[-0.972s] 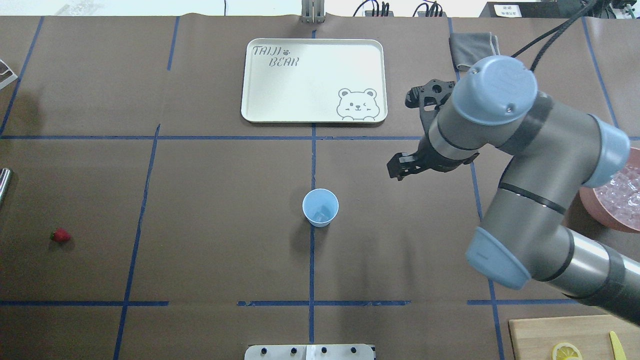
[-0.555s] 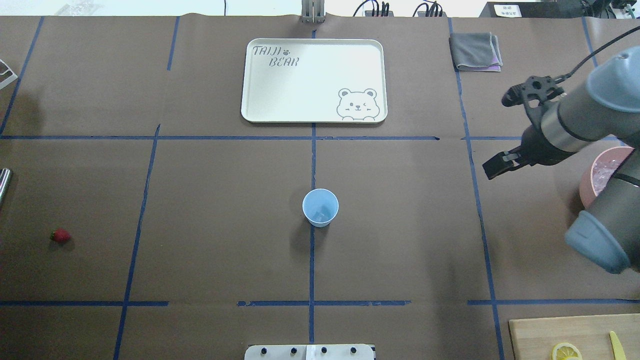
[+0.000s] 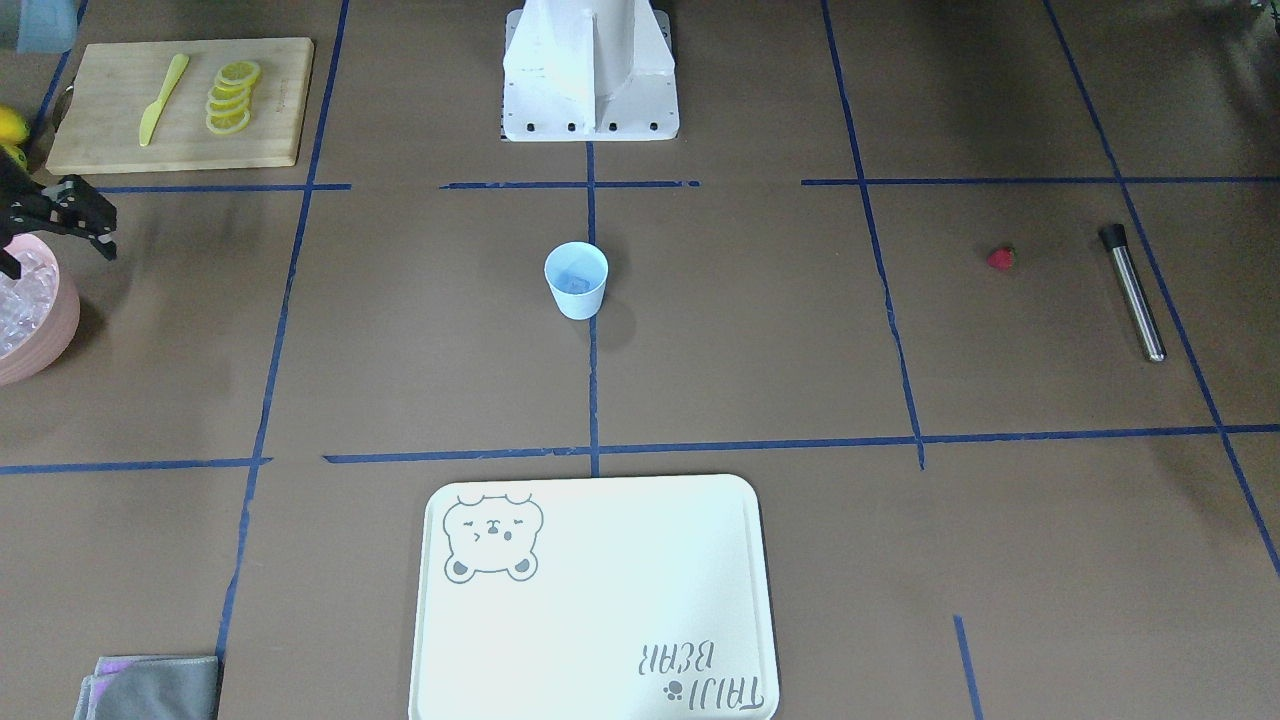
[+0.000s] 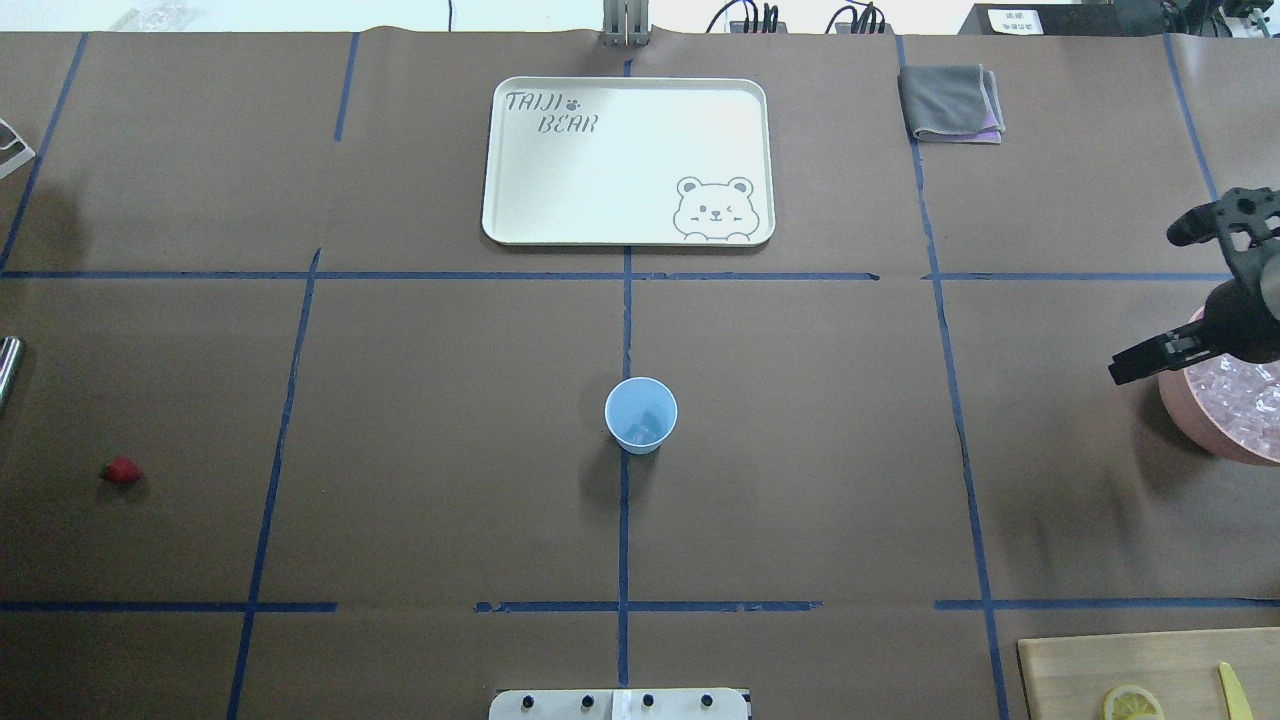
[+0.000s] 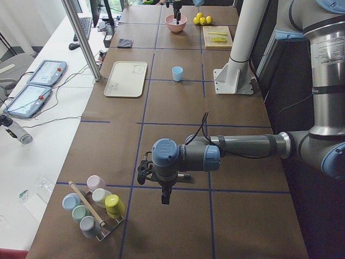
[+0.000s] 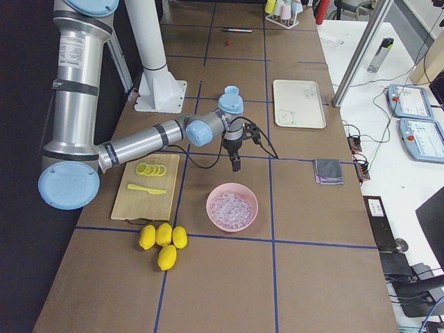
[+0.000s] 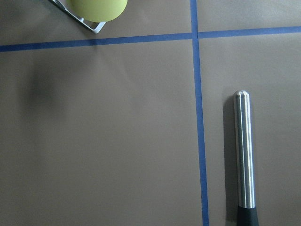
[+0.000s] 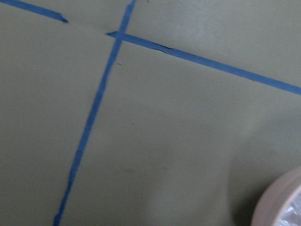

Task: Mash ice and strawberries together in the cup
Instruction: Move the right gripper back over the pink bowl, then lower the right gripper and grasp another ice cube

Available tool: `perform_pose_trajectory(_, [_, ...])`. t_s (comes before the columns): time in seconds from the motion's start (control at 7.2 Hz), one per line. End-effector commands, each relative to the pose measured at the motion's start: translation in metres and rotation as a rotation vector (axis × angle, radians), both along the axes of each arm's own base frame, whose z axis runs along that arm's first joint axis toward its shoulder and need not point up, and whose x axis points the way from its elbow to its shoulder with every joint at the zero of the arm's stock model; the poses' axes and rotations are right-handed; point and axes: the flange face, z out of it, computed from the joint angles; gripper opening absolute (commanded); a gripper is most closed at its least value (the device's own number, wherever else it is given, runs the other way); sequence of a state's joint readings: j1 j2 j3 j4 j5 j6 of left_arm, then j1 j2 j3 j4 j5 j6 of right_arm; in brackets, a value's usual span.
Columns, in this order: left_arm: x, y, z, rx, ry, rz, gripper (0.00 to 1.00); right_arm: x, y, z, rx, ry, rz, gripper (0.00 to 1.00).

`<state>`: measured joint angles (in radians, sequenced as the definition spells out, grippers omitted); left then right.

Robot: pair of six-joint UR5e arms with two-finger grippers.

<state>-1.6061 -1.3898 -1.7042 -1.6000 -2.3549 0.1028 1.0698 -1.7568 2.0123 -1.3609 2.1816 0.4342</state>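
Observation:
The light blue cup (image 4: pixel 641 415) stands upright at the table's centre, with a clear piece of ice (image 4: pixel 640 431) at its bottom. More ice (image 4: pixel 1243 393) fills the pink bowl (image 4: pixel 1190 420) at the right edge. My right gripper (image 4: pixel 1130 368) hangs pointing down over that bowl's left rim; its fingers look parted and hold nothing. One strawberry (image 4: pixel 121 471) lies far left on the paper, also seen at strawberry (image 3: pixel 1001 258). My left gripper (image 5: pixel 164 198) shows only in the exterior left view, above a steel muddler (image 7: pixel 244 155); it is open.
A cream bear tray (image 4: pixel 628 160) lies beyond the cup and a grey cloth (image 4: pixel 950 100) at the back right. A cutting board (image 3: pixel 270 100) carries lemon slices and a yellow knife. Whole lemons (image 6: pixel 161 243) sit near the bowl. A cup rack (image 5: pixel 94 208) stands at the left end.
My right arm has swung right, from just right of the cup to over the pink bowl's rim. Cup and strawberry have stayed put.

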Motion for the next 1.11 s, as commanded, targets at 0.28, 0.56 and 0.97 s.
perform_pose_trajectory(0.28, [0.0, 0.0, -0.001, 0.005, 0.003, 0.0, 1.0, 0.05, 0.019, 0.095, -0.071, -0.009, 0.055, 0.97])
perform_pose_trajectory(0.56, [0.0, 0.0, -0.001, 0.005, 0.003, 0.0, 1.0, 0.051, 0.018, 0.104, -0.086, -0.006, 0.11, 0.96])
perform_pose_trajectory(0.97, [0.0, 0.0, -0.001, 0.005, 0.003, 0.0, 1.0, 0.052, 0.014, 0.139, -0.083, 0.026, 0.125, 0.92])
